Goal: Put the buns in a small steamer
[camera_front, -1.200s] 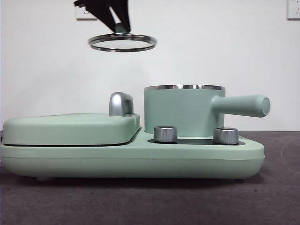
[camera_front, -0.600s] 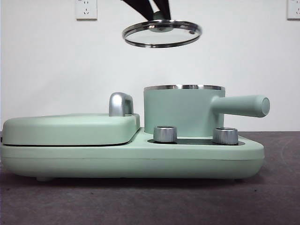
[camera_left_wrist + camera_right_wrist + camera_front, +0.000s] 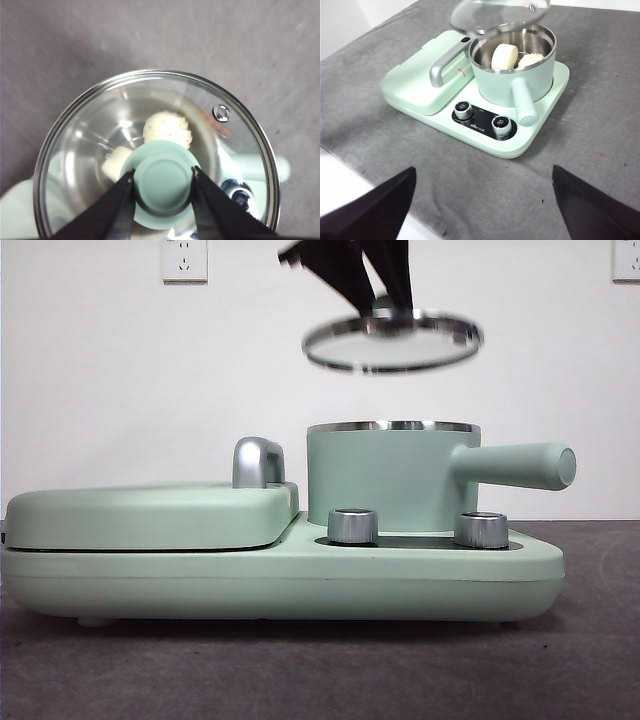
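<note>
The mint-green small steamer [image 3: 390, 478] stands on its base with the long handle pointing right; it also shows in the right wrist view [image 3: 512, 70]. Both buns lie inside it: the smooth cream-white block [image 3: 503, 56] and the ridged shell-shaped one [image 3: 530, 60], also seen through the glass in the left wrist view [image 3: 167, 128]. My left gripper [image 3: 162, 182] is shut on the green knob of the glass lid [image 3: 392, 339] and holds the lid in the air just above the pot. My right gripper [image 3: 482, 200] is open, away from the appliance.
The flat hinged griddle cover [image 3: 150, 512] with its chrome handle [image 3: 257, 461] lies shut left of the pot. Two steel dials [image 3: 352, 525] sit on the base's front. The appliance stands on a grey table cloth [image 3: 600, 115].
My left gripper has carried the glass lid to the right, from above the griddle cover to over the pot, and a little lower.
</note>
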Action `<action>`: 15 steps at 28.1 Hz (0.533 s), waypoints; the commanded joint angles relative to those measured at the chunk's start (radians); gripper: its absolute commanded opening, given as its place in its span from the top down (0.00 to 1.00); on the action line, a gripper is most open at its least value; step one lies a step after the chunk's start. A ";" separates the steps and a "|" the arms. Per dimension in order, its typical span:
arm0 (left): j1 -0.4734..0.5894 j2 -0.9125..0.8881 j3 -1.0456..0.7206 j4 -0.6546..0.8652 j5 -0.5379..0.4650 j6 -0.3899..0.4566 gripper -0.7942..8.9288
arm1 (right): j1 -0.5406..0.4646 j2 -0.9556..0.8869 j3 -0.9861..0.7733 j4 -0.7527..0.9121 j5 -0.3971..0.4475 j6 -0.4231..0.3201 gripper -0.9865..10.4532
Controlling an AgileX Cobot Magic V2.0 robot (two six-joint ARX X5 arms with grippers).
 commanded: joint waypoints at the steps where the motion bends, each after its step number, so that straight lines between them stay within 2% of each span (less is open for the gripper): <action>1: -0.006 0.038 0.037 0.019 -0.001 -0.014 0.86 | 0.005 0.000 0.007 0.010 -0.001 0.010 0.53; 9: 0.002 0.105 0.037 0.029 -0.002 -0.014 0.86 | 0.005 0.000 0.007 0.010 0.000 0.010 0.53; 11: 0.005 0.117 0.037 0.036 -0.002 -0.013 0.90 | 0.005 0.000 0.007 0.010 0.000 0.010 0.53; 15: 0.019 0.119 0.037 0.051 -0.002 -0.013 0.90 | 0.005 0.000 0.007 0.010 0.001 0.010 0.53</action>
